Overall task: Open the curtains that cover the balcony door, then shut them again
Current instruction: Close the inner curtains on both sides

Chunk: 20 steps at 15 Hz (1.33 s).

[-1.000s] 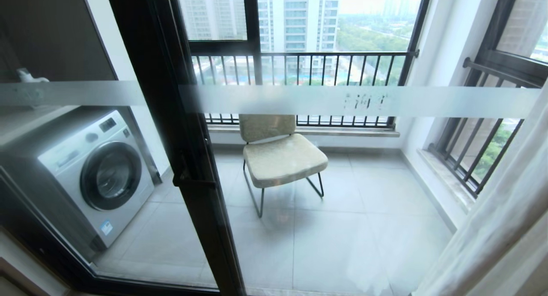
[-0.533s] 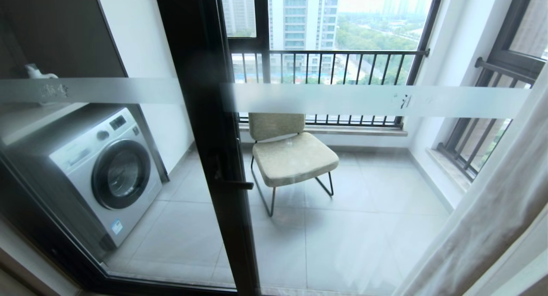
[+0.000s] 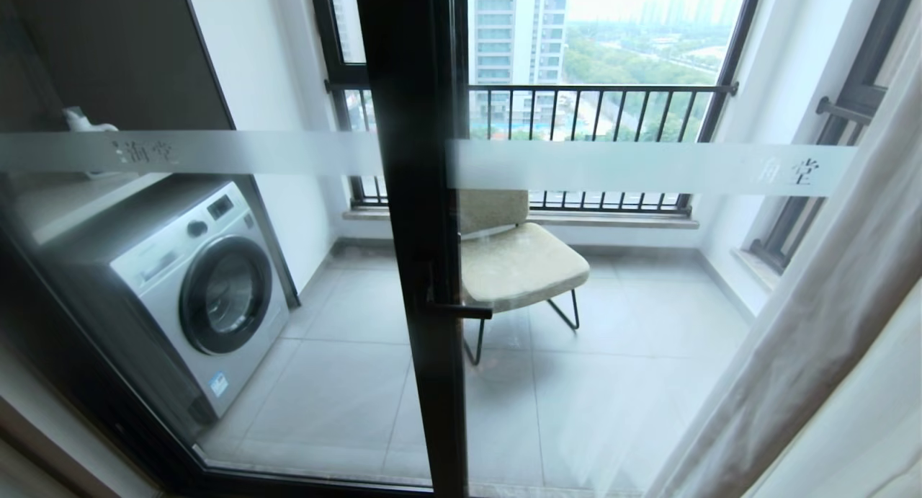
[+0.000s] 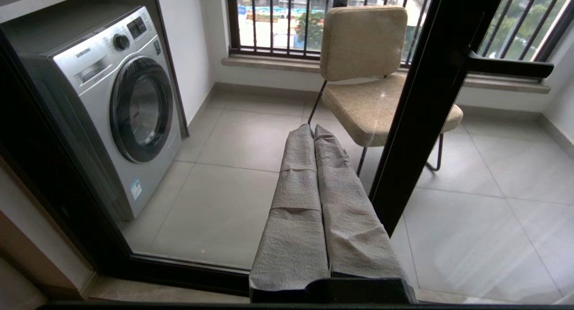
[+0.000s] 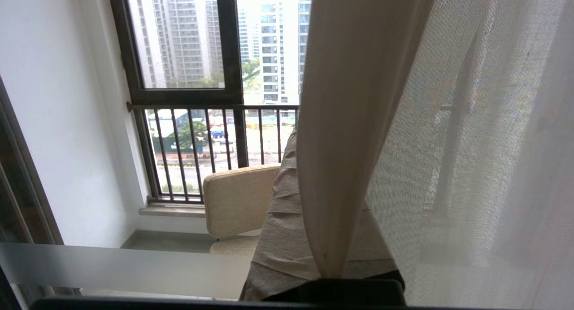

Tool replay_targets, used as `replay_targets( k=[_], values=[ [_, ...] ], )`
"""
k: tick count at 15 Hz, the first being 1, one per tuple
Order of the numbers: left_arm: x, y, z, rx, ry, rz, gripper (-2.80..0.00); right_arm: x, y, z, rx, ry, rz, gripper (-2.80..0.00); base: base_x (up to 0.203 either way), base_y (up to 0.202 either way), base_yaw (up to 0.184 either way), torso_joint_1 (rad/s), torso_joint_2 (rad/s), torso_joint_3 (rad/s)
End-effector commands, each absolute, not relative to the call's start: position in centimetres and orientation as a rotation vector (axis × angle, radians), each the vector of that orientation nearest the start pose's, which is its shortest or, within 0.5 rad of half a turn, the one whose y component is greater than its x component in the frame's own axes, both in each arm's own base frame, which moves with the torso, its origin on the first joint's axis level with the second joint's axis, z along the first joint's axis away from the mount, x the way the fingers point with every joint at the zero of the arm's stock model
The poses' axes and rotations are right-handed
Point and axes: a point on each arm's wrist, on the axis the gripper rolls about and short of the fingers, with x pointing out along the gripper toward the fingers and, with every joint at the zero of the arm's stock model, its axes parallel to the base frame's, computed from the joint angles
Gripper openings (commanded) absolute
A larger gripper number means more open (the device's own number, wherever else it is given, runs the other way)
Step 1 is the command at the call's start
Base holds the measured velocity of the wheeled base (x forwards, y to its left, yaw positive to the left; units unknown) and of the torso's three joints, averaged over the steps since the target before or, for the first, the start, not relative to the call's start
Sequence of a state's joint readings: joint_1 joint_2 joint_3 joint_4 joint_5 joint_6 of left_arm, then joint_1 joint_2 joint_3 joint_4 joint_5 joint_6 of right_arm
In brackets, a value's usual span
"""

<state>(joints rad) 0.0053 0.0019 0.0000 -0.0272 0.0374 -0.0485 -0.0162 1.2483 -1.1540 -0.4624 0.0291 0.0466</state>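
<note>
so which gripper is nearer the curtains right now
Right. The right gripper is up against the curtains, shut on their beige edge fold, which runs down between its fingers. The left gripper is shut and empty, pointing at the balcony door with no curtain near it.

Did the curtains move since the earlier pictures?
Yes. The curtains have come leftward across the balcony door: their edge now stands much nearer the characters on the frosted band.

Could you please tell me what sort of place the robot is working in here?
Most likely a high-rise flat, at the glass balcony door: behind it a washing machine and a chair stand on tiled floor, with tower blocks outside the railing. Curtains hang at the right.
</note>
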Motion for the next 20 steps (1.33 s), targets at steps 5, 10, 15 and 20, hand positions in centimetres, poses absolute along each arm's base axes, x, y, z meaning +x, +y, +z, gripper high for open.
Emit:
replay_targets(
  k=[5, 10, 15, 20],
  values=[
    [-2.3, 0.1, 7.8, -0.049, -0.027, 0.044, -2.80, 19.5, 0.9, 38.6, 0.023, -0.375, 0.074, -2.80, 0.000, 0.192, -0.001, 0.003, 0.00, 0.002],
    [-2.3, 0.1, 7.8, -0.049, -0.027, 0.044, -2.80, 21.1, 1.9, 39.5, 0.019, -0.392, 0.110, -2.80, 0.000, 0.193, 0.000, 0.001, 0.00, 0.002],
    [-2.3, 0.1, 7.8, -0.049, -0.027, 0.044, -2.80, 22.4, 2.1, 40.0, 0.001, -0.401, 0.115, -2.80, 0.000, 0.193, 0.002, 0.004, 0.00, 0.003],
    [-2.3, 0.1, 7.8, -0.050, -0.027, 0.044, -2.80, 22.7, 2.6, 39.9, 0.003, -0.397, 0.132, -2.80, 0.000, 0.190, 0.001, 0.001, 0.00, 0.003]
  ],
)
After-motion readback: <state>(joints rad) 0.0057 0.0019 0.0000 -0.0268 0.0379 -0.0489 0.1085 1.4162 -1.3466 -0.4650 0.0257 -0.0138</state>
